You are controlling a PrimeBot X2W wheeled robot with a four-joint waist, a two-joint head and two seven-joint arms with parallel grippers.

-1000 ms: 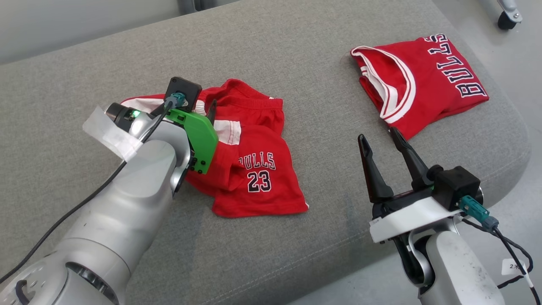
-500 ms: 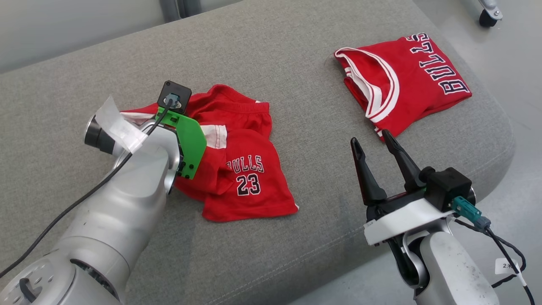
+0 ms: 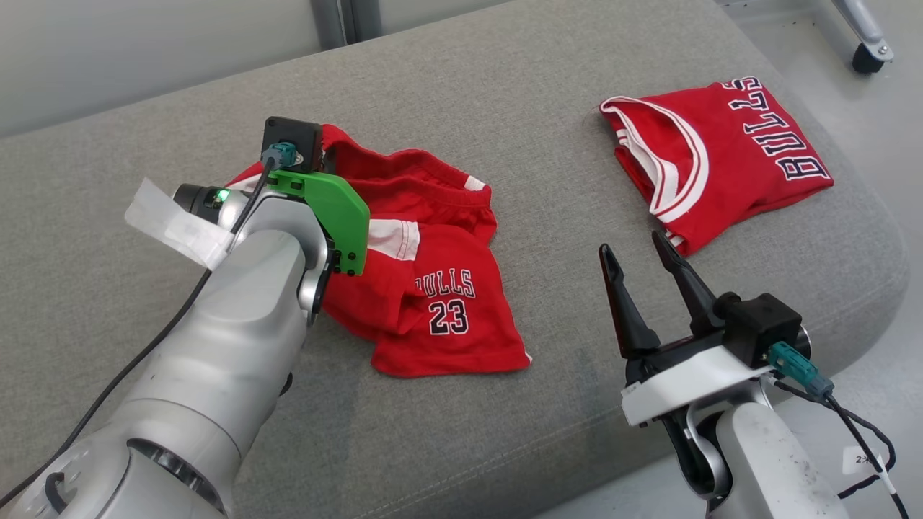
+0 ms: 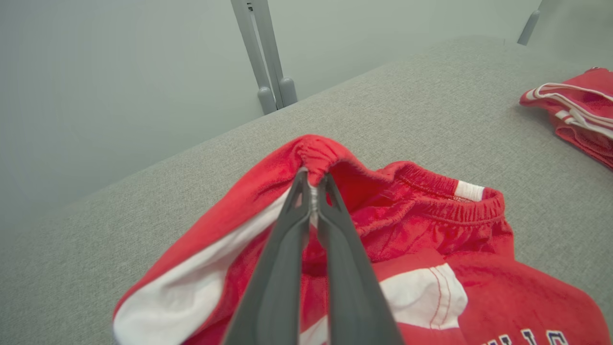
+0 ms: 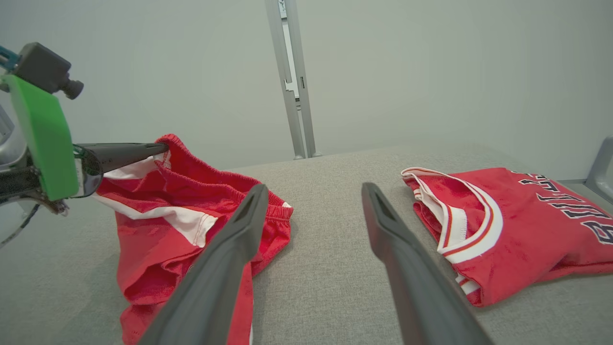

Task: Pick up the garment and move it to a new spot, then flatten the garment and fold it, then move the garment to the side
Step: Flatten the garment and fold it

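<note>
Head view, crumpled red shorts (image 3: pixel 451 346), white-striped

red shorts (image 3: pixel 461 346): one; red jersey (image 3: pixel 728 173): one; grey cushion (image 3: pixel 505 94): one; castor wheel (image 3: pixel 863 59): one

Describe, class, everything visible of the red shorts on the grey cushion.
The red shorts are soft fabric with white side panels, a gathered elastic waistband and a dark BULLS 23 print. They lie crumpled on the grey cushion, one waistband fold pinched into a raised peak by the shut left gripper.
</note>
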